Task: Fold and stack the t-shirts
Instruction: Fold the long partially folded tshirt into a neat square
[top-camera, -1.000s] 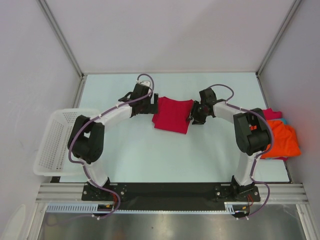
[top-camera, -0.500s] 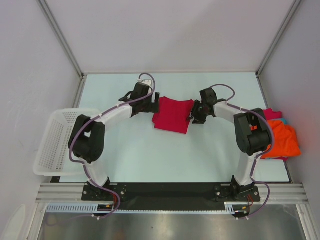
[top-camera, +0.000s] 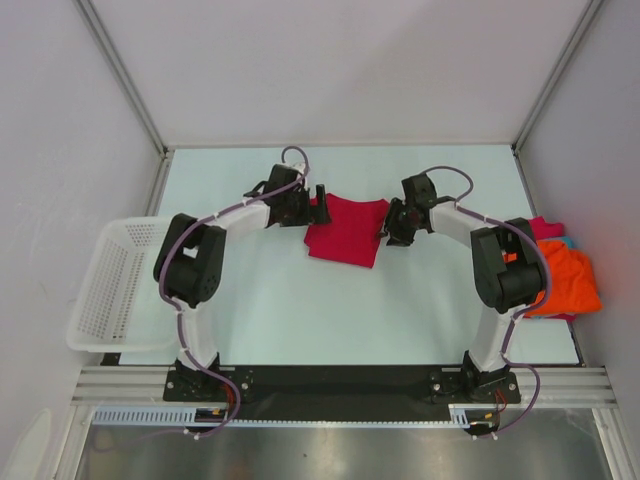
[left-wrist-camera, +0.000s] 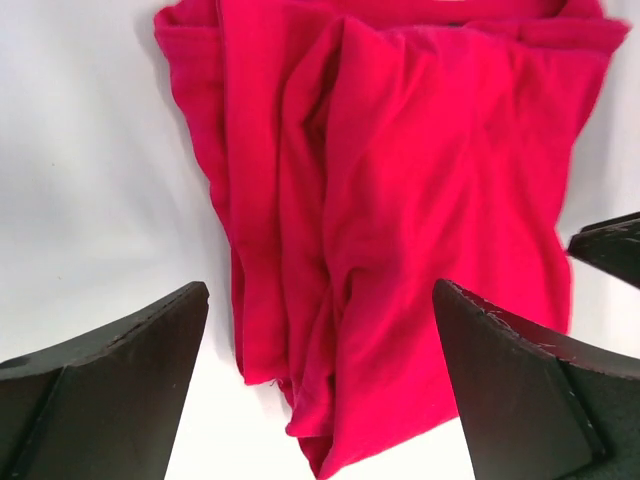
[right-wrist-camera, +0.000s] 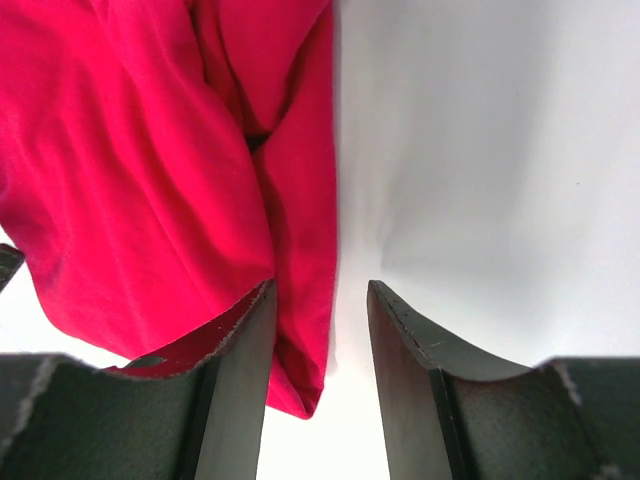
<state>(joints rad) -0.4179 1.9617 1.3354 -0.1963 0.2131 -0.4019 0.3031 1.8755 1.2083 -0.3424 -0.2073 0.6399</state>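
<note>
Jaws of the left tool (left-wrist-camera: 320, 300) stand spread wide and hold nothing. Just ahead of its tips, and reaching in between them, the crimson t-shirt (left-wrist-camera: 420, 200) lies in loose lengthwise pleats on the pale tabletop (left-wrist-camera: 90, 180). The right tool (right-wrist-camera: 322, 290) faces the shirt's opposite edge, its jaws apart but narrower. The hem lies in that gap and against one finger (right-wrist-camera: 235, 380), though I cannot tell whether the finger presses the cloth.

From above, the shirt spans the space between the two tools. Well behind the right tool, beyond its arm's elbow, an orange t-shirt (top-camera: 565, 280) is heaped with a magenta-pink t-shirt (top-camera: 545, 227) and a sliver of teal cloth (top-camera: 567, 242). Well behind the left tool, a white basket (top-camera: 110, 290) sits at the tabletop's side.
</note>
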